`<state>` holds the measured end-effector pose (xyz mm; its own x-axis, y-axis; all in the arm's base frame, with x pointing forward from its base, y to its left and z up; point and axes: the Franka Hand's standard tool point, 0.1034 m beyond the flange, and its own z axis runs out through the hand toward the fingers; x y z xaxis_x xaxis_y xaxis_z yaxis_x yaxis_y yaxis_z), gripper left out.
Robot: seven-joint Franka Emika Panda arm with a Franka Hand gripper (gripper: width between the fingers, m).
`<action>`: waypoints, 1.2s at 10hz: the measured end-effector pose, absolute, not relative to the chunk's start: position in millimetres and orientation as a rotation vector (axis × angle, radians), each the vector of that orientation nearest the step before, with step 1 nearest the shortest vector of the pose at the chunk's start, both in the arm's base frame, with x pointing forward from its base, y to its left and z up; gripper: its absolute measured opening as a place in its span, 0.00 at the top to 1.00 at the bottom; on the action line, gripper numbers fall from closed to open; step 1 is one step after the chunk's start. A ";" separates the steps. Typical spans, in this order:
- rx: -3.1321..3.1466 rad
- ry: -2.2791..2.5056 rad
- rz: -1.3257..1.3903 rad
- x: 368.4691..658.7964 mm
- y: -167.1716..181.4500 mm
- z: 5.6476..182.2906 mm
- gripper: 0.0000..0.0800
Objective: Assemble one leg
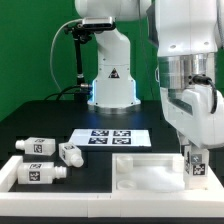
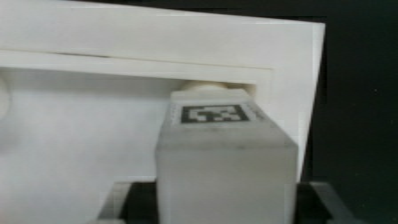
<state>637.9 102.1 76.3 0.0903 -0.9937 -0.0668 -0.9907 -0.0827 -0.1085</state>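
My gripper [image 1: 196,168] is shut on a white leg [image 1: 197,165] with a marker tag and holds it upright at the exterior view's right. The leg is at the right corner of the white square tabletop [image 1: 145,170], which lies flat at the table's front. In the wrist view the leg [image 2: 217,150] fills the middle between my dark fingers [image 2: 329,203]. Its far end meets a corner of the tabletop [image 2: 160,40]. I cannot tell whether it is seated there. My gripper [image 2: 228,205] grips the leg's sides.
Three more white legs lie at the exterior view's left: one [image 1: 37,146], one [image 1: 70,153] and one [image 1: 35,172]. The marker board [image 1: 110,137] lies behind the tabletop. The arm's base [image 1: 112,85] stands at the back.
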 end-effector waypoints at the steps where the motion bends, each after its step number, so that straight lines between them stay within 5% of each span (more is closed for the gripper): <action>1: -2.250 2.009 -0.039 637.9 102.2 76.3 0.56; 2: -2.345 1.905 -0.050 638.2 101.1 76.7 0.56; 3: -2.557 1.619 -0.059 639.0 98.3 77.9 0.34; 4: -2.690 1.387 -0.059 638.8 95.6 77.1 0.34; 5: -2.764 1.247 -0.044 636.5 95.8 75.6 0.21; 12: -3.102 0.057 -0.068 634.0 125.6 81.1 0.19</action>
